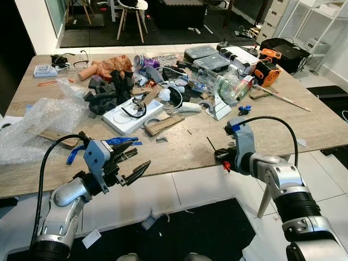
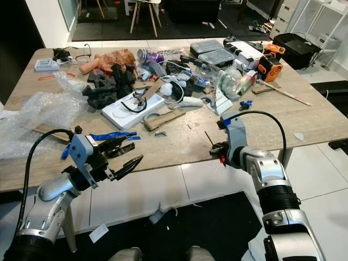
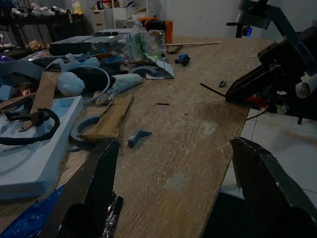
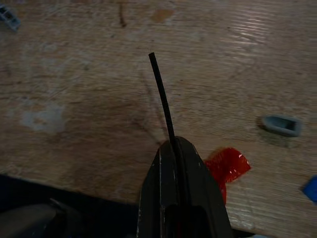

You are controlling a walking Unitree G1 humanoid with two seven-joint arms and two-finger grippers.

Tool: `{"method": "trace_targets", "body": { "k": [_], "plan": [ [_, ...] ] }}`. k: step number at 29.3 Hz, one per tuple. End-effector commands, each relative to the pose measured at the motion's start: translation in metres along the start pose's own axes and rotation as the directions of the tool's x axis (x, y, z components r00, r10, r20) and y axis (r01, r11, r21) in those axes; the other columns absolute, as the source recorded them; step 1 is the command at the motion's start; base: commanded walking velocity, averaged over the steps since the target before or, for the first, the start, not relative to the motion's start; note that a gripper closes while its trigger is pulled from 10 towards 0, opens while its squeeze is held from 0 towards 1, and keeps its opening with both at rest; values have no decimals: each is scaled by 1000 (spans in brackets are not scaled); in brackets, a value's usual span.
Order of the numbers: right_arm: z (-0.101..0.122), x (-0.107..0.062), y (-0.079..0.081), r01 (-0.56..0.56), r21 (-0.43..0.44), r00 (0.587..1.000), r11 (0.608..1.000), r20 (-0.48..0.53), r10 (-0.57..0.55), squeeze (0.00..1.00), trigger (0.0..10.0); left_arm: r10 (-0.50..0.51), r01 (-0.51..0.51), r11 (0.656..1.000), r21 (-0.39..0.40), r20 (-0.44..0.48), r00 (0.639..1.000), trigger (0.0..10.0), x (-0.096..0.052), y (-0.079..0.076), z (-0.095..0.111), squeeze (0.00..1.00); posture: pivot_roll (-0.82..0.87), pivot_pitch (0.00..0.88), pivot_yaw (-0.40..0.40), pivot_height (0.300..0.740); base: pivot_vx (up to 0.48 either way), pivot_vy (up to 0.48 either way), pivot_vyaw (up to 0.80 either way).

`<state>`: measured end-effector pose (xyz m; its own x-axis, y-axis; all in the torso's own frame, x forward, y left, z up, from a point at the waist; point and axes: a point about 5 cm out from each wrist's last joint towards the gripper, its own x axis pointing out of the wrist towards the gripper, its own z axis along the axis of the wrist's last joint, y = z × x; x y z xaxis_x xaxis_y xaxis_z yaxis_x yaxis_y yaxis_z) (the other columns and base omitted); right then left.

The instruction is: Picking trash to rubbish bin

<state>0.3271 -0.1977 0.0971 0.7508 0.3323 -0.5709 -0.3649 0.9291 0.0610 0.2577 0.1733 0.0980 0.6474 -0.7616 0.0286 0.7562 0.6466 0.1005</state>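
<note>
- Right gripper: fingers pressed together, pinching the near end of a thin black strip, possibly a cable tie. The strip juts forward past the fingertips, slightly curved, over the wooden table close to its near edge.
- Just beside the closed fingertips lies a red scrap; a little beyond it, a small grey clip, apart from both fingers.
- Left gripper: fingers spread wide, nothing between them, held at the table's near edge. A blue plastic scrap lies just behind its upper finger.
- Ahead of the left fingers: a small grey fragment, a cardboard piece, and a white foam tray with a black cable loop resting on it.
- Containers: two clear lidded boxes at the far side; contents cannot be made out. A clear plastic bottle lies on its side nearby.
- Bubble wrap lies behind the left gripper, toward the table's left end.
</note>
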Motion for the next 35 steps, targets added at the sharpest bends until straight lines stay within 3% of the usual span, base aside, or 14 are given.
{"method": "trace_targets", "body": {
  "k": [1,5,12,15,25,28,31,35],
  "plan": [
    [-18,2,-3,26,33,998,999,-66,-24,0,0,-16,17,1000,6,-29,999,10000,-3,-1,-4,0,31,0,-47,740,0,0,0],
    [-13,3,-5,38,51,999,998,-21,-37,0,0,-16,17,1000,6,-30,999,10000,-3,-1,-4,0,31,0,-46,740,0,0,0],
    [14,1,-10,40,158,980,987,184,-69,0,0,-19,19,1000,3,-32,999,10000,-2,-2,-6,0,31,0,-46,740,0,0,0],
    [35,-5,-15,-4,271,928,963,359,-97,0,0,-21,21,1000,3,-37,999,10000,-3,-2,-7,0,31,0,-46,740,0,0,0],
    [53,-14,-25,-62,389,847,919,507,-157,0,0,-20,20,1000,-2,-43,999,10000,-5,-2,-10,0,34,0,-43,740,0,0,0],
    [57,-16,-22,-117,393,829,912,545,-129,0,0,-19,19,1000,-1,-42,999,10000,-5,-1,-11,0,34,0,-43,740,0,0,0],
    [60,-20,-12,-234,361,801,903,597,-31,0,0,-15,15,1000,-3,-39,999,10000,-5,-1,-11,0,34,0,-43,740,0,0,0],
    [61,-21,-8,-274,340,791,900,611,9,0,0,-14,14,1000,-4,-38,999,10000,-5,-1,-11,0,34,0,-44,740,0,0,0]
  ]
}}
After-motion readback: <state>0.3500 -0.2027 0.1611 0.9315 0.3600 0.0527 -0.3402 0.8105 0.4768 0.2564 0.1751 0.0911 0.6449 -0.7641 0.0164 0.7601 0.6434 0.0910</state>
